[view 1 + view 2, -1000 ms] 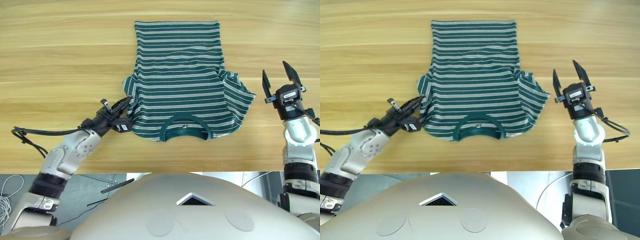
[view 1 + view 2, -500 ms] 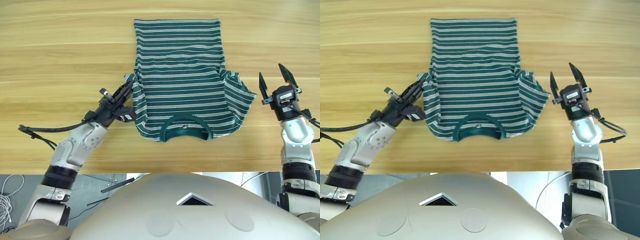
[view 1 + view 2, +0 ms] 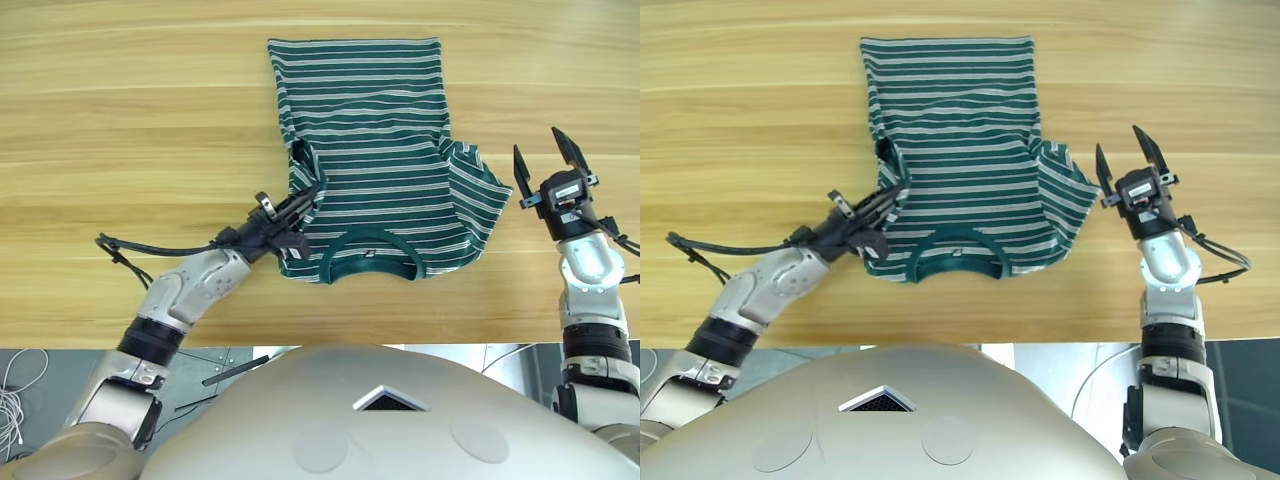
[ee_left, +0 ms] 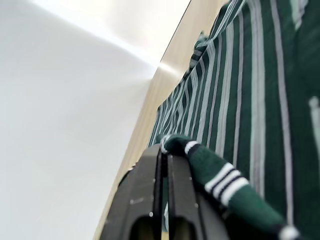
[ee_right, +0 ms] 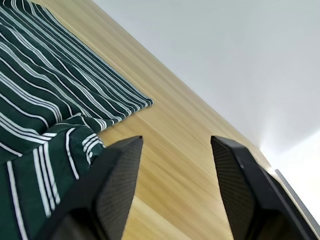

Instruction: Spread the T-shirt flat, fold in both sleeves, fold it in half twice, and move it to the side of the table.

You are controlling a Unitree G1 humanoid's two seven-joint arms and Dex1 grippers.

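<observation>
A green T-shirt with white stripes (image 3: 365,130) lies on the wooden table, collar toward me and hem at the far side. My left gripper (image 3: 305,200) is shut on the shirt's left sleeve, which is drawn inward over the body; the pinched cloth (image 4: 210,170) bulges beside the closed fingers (image 4: 155,195). The right sleeve (image 3: 480,195) lies spread out beside the body. My right gripper (image 3: 548,155) stands open just right of that sleeve, a little above the table, holding nothing. Its two fingers (image 5: 115,185) have only bare wood between them.
The wooden table (image 3: 120,120) stretches bare to the left, right and behind the shirt. Its front edge (image 3: 300,342) runs close under the collar. A black cable (image 3: 150,250) trails from my left arm.
My left gripper has carried the left sleeve to the right, from beside the shirt onto its body. The right gripper has shifted slightly toward the shirt and stays open.
</observation>
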